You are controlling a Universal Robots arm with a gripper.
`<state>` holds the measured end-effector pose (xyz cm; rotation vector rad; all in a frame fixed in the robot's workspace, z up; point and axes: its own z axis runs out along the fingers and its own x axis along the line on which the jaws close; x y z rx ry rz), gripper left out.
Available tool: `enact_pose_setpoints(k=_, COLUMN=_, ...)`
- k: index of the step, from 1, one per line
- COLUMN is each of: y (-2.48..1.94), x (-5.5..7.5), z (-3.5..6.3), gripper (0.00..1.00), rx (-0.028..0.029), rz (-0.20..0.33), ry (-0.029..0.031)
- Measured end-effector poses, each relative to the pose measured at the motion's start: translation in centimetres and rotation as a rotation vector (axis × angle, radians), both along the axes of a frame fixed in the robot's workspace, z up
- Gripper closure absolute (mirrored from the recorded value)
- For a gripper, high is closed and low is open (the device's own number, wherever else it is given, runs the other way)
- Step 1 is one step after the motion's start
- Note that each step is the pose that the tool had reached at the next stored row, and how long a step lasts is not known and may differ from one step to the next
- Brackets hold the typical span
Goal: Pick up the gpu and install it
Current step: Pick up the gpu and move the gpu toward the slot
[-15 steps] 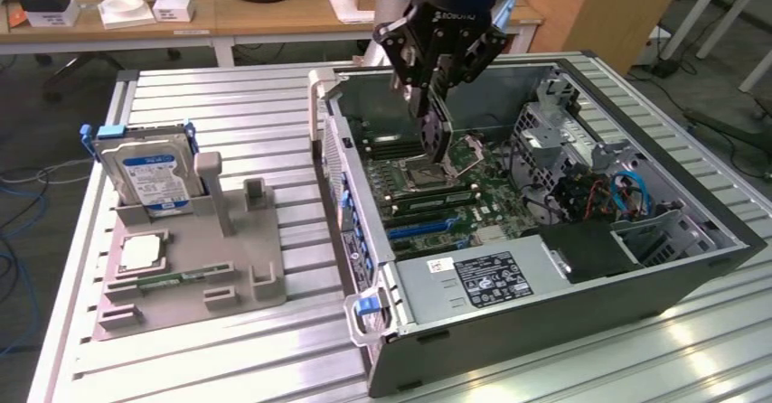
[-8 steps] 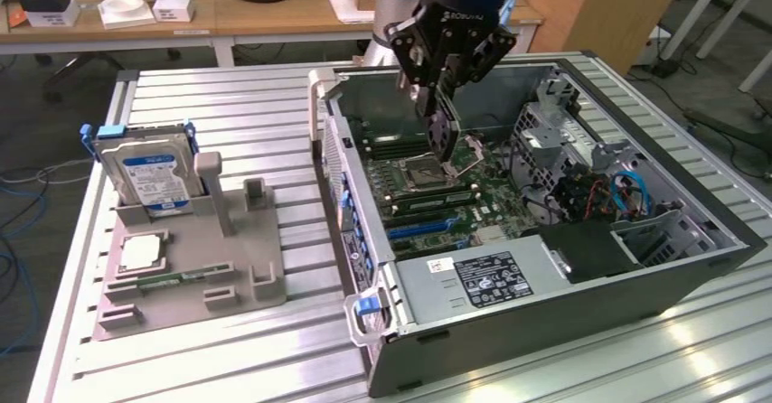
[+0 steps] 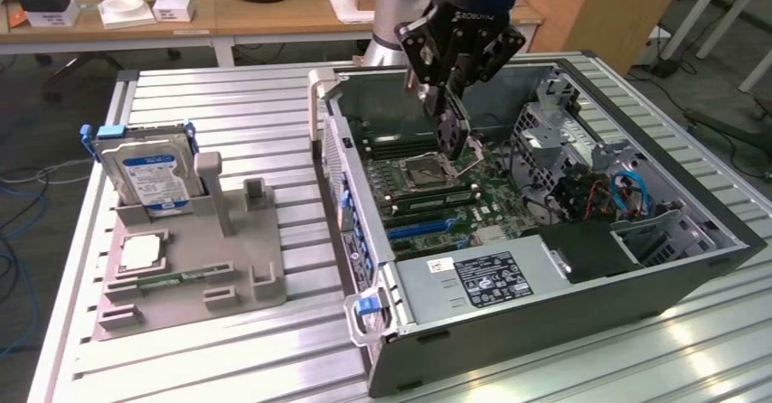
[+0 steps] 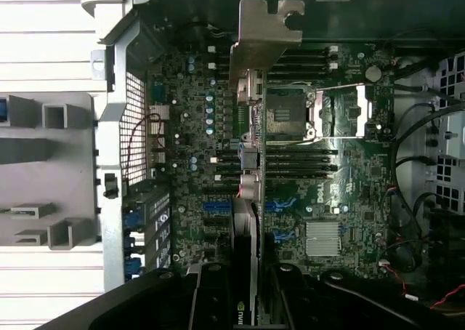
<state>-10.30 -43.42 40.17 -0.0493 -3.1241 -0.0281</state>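
The black end effector (image 3: 447, 112) is closed on the gpu (image 3: 454, 136) — a thin, flat, dark rectangular circuit card. It holds the card edge-on between its two fingers (image 4: 212, 295) inside the open dark-grey metal computer case (image 3: 675, 272). In the wrist view the gpu (image 4: 249, 192) runs out from the end effector (image 4: 247, 275) as a narrow strip, with its silvery metal bracket (image 4: 263, 43) at the end away from the fingers. The card hangs above the green motherboard (image 3: 483, 200), just beside the square silver CPU socket (image 3: 425, 164). Whether its lower end touches the board cannot be told.

The case lies on its side on the ribbed aluminium tabletop (image 3: 241, 105), a grey boxed power supply (image 3: 483, 276) at its near end. To the exterior view's left, well apart from the card, sits a grey plastic holder tray (image 3: 181, 281). It carries a silver blue-labelled hard drive (image 3: 151, 177) standing upright — and a small square silver CPU chip (image 3: 143, 251) lying flat in front of it.
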Motion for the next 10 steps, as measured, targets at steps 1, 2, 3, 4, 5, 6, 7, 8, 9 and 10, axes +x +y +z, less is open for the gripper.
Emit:
enact_pose_setpoints(k=1, y=0.0, x=0.1, z=0.0, gripper=0.74, rx=0.0001, rz=0.0, ry=0.0)
enact_pose_setpoints(k=2, y=0.0, x=0.3, z=0.0, gripper=0.74, rx=0.0, rz=0.0, ry=0.0)
enact_pose_setpoints(k=3, y=0.0, x=0.4, z=0.0, gripper=0.74, rx=0.0, rz=0.0, ry=0.0)
enact_pose_setpoints(k=4, y=0.0, x=0.5, z=0.0, gripper=0.74, rx=0.0, rz=0.0, ry=0.0)
enact_pose_setpoints(k=5, y=0.0, x=0.6, z=0.0, gripper=0.74, rx=0.0001, rz=0.0, ry=0.0)
enact_pose_setpoints(k=6, y=0.0, x=0.7, z=0.0, gripper=0.74, rx=0.0, rz=0.0, ry=0.0)
enact_pose_setpoints(k=7, y=0.0, x=0.9, z=0.0, gripper=0.74, rx=0.0, rz=0.0, ry=0.0)
enact_pose_setpoints(k=8, y=0.0, x=1.0, z=0.0, gripper=0.74, rx=0.0, rz=0.0, ry=0.0)
enact_pose_setpoints(k=9, y=0.0, x=1.1, z=0.0, gripper=0.74, rx=0.0, rz=0.0, ry=0.0)
enact_pose_setpoints(k=10, y=0.0, x=1.2, z=0.0, gripper=0.74, rx=0.0, rz=0.0, ry=0.0)
